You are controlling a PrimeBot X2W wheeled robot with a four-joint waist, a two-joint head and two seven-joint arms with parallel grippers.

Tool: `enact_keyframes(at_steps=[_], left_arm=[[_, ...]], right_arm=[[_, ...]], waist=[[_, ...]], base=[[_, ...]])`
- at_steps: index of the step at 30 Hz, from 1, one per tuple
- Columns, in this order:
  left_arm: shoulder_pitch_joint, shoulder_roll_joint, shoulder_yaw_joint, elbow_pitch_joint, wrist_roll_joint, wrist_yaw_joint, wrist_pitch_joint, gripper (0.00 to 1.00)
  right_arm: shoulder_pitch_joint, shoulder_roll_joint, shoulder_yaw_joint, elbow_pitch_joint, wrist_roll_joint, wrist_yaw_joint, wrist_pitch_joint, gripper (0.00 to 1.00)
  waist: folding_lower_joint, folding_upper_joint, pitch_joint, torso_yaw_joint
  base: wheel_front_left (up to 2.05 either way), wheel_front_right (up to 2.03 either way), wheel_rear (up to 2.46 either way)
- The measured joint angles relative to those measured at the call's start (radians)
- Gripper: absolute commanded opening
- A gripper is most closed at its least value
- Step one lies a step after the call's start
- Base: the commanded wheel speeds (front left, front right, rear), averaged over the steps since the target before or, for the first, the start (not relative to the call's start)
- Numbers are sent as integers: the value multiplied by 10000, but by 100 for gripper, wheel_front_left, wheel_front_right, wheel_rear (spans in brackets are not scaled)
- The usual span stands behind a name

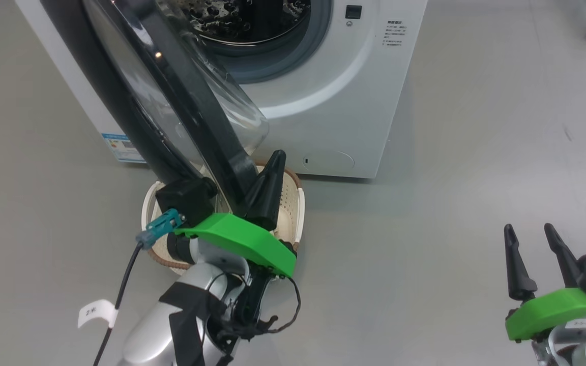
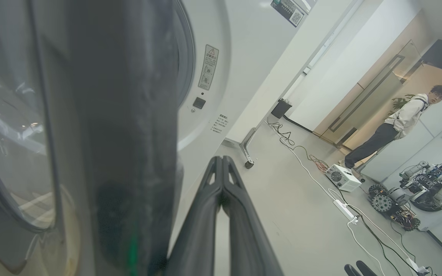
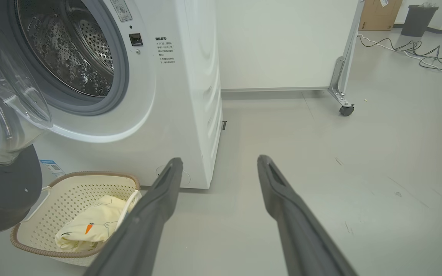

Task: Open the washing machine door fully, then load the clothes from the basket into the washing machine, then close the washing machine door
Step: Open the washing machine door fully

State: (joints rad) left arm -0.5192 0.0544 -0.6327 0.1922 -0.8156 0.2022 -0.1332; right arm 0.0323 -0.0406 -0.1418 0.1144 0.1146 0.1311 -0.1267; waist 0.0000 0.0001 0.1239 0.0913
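Left gripper (image 1: 276,158): fingers pinched together, empty, lying against the glossy black rim of the round glass porthole door (image 1: 196,112), apparently to push it wider. Right gripper (image 1: 528,229): spread wide, idle, parked aside. Below the door, before the white front-load washing machine (image 1: 333,101): cream perforated plastic basket (image 3: 75,191), cream-yellow printed clothes (image 3: 86,226) inside.

a person (image 2: 401,122) near floor cables (image 2: 287,135), a white fan box (image 2: 343,177), a wheeled robot (image 2: 430,182)
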Motion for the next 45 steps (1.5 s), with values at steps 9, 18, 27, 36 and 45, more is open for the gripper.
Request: enact_keyframes(at_steps=[9,18,27,36,45], left_arm=[[418,138,-90,71,61,-59,-249,0],[1034,566,-132,-56,343,362,-441,0],[1826,1047,215,-765,366,426,-529,0],[2172,1611,798,-1434,418,470,-706,0],[2495,2169,1446,-2023,520,487,-794,0]], right_arm=[[1,2,105,142,88,0,230,100],[11,2,123,173,81,0,407,100],[32,8,19,148,-15,0,495,100],[70,12,-105,130,-13,0,583,100],[137,15,-82,94,-13,0,656,100]], waist=[[0,0,-199,382],[0,0,-367,654],[0,0,-451,1008],[1,0,-542,1490],[1,0,-497,1746]], base=[[0,0,0],[0,0,0],[0,0,0],[0,0,0],[0,0,0]])
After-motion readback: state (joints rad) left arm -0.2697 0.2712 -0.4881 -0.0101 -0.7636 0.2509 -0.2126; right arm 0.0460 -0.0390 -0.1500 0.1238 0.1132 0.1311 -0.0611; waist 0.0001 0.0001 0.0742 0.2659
